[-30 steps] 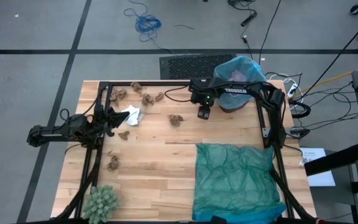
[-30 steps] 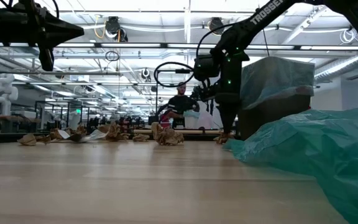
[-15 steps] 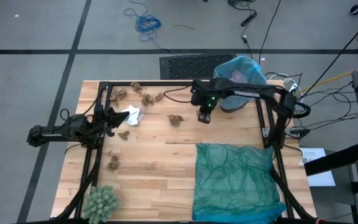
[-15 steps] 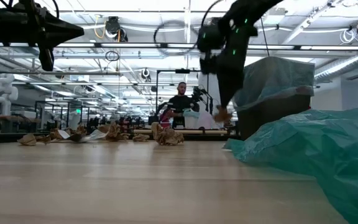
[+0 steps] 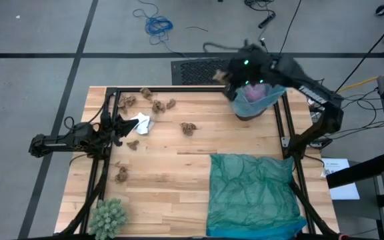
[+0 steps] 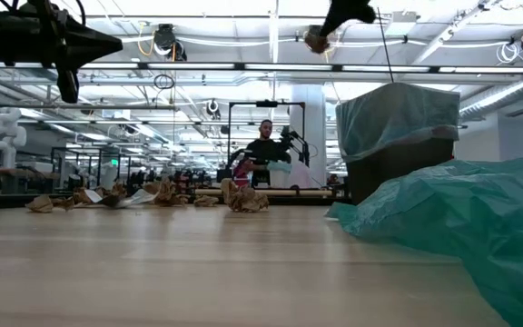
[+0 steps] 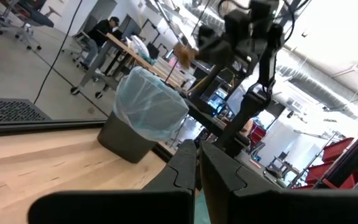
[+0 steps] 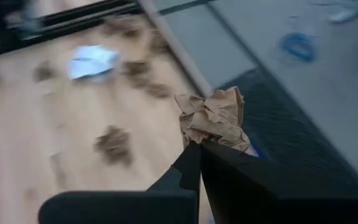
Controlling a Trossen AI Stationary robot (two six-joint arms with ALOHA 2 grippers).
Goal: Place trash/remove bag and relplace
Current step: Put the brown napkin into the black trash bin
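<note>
My right gripper (image 5: 227, 75) is high above the table's far edge, next to the dark bin (image 5: 251, 110), and is shut on a brown paper wad (image 8: 212, 117). The bin is lined with the light blue bag (image 5: 257, 93), which folds over its rim (image 6: 396, 113). More trash lies on the table's far left: brown wads (image 5: 156, 104) and a white scrap (image 5: 141, 123). My left gripper (image 5: 121, 129) hovers shut beside that scrap, holding nothing. My right gripper pinches the brown wad's lower edge (image 8: 197, 138) between its two fingertips. Most of the wad sticks out beyond the fingers (image 8: 190, 163). It is lifted clear, far above the tabletop (image 6: 316, 38).
A darker teal bag (image 5: 252, 190) lies spread over the near right of the table. A green spiky ball (image 5: 109, 217) sits at the near left corner. A black frame (image 5: 179, 89) runs along the table's edges. Bare wood (image 5: 172, 173) lies in the middle.
My right gripper was down at the tabletop just left of the bin. It has risen high with the brown wad, lifting it clear, and swung toward the far edge beside the bin's rim.
</note>
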